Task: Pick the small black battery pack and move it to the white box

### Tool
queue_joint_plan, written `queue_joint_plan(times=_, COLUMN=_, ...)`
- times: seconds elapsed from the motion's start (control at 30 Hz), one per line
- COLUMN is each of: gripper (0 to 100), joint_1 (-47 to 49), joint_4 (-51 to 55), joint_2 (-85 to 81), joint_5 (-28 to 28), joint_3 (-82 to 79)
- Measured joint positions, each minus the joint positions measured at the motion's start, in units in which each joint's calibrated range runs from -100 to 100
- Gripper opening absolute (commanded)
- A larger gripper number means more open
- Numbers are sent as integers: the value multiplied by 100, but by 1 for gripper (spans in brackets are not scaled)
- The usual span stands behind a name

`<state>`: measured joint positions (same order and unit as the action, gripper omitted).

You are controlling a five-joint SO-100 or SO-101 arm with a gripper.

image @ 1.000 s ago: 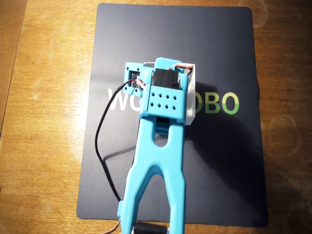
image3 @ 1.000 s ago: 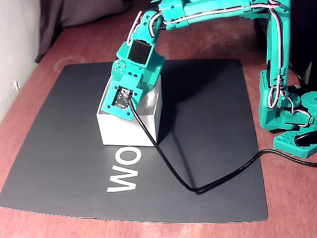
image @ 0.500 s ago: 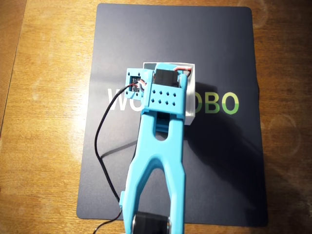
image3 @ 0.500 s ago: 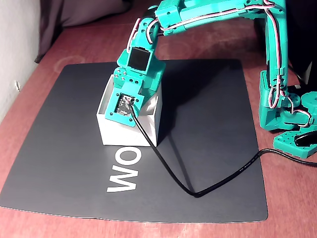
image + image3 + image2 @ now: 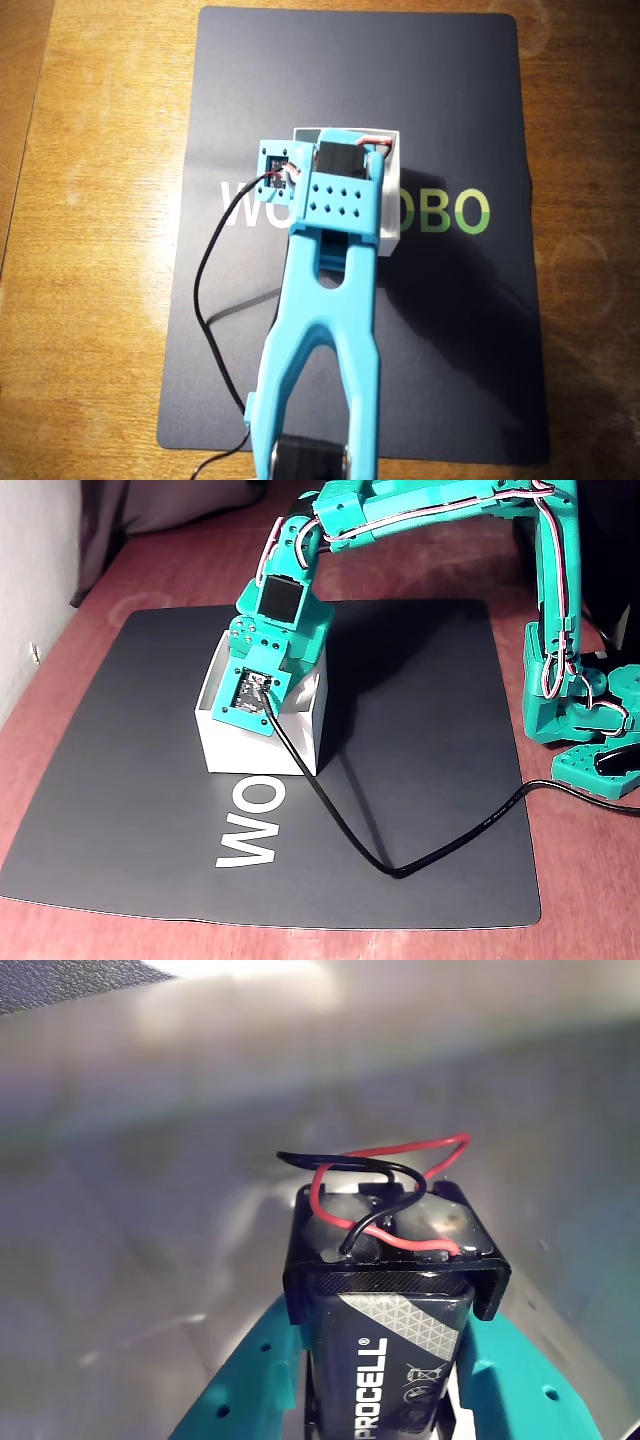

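Tabletop (image 5: 150, 570): brown wood. Dark mat (image 5: 420, 730) covers middle, white lettering toward near edge in fixed view.
Arm (image 5: 420, 515): teal, base near right edge in fixed view, reaching over mat centre.
White box (image 5: 225, 745): open-topped, mid-mat.
Tool (image 5: 385, 1400): lowered inside box, closed on battery pack.
Battery pack (image 5: 385, 1290): black, red and black leads, held between jaws within box walls.
Progress: carry apparently done; release and withdrawal remain.

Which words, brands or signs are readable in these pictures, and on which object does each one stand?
"PROCELL": on the battery held in the hand, wrist view.
"WO": white letters on the dark mat, fixed view.
"W", then "DBO" or "OBO": same mat, overhead view; the arm hides the middle.
Small symbols beside "PROCELL": too small to read.
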<state>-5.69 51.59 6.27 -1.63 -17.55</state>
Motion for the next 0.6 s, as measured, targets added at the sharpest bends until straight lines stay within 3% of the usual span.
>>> queue_joint_plan(times=0.3, gripper=14, joint_1=0, joint_4=0, joint_2=0, joint_5=168, joint_3=0)
queue_joint_plan(times=0.6, gripper=14, joint_1=0, joint_4=-35, joint_2=0, joint_5=168, joint_3=9)
